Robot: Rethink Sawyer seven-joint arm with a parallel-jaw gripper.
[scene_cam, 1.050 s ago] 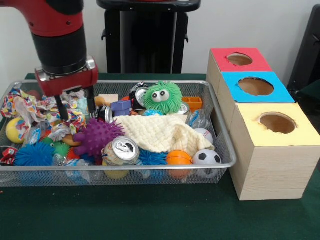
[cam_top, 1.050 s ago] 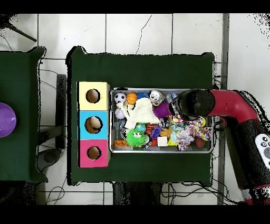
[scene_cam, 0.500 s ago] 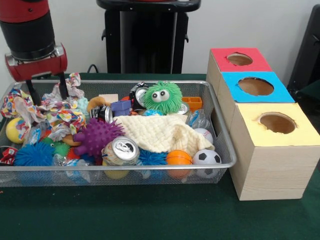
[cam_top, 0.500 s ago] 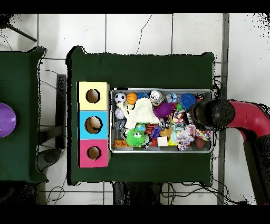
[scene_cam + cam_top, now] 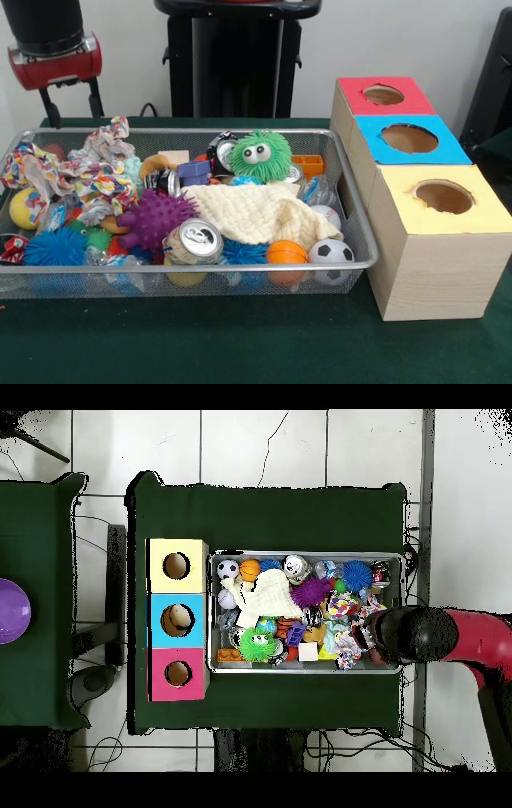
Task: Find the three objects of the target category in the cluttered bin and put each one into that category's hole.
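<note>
The gripper [image 5: 68, 102] hangs above the far left corner of the bin [image 5: 352, 224], its two fingers [image 5: 95, 98] spread apart and holding nothing. Just below it in the bin lies some crumpled polka-dot paper [image 5: 76, 172]. Near that are a purple spiky ball [image 5: 152, 218], a blue spiky ball [image 5: 54, 246] and a dented can [image 5: 194, 239]. A cream cloth [image 5: 260, 212] covers the middle, with a green fuzzy toy [image 5: 260, 156] behind it and an orange ball [image 5: 286, 253] and a soccer ball [image 5: 330, 251] at the front rim. Beside the bin on the green bench [image 5: 240, 344] stands the box [image 5: 432, 272] with red [image 5: 384, 95], blue [image 5: 409, 138] and yellow [image 5: 444, 196] holes.
</note>
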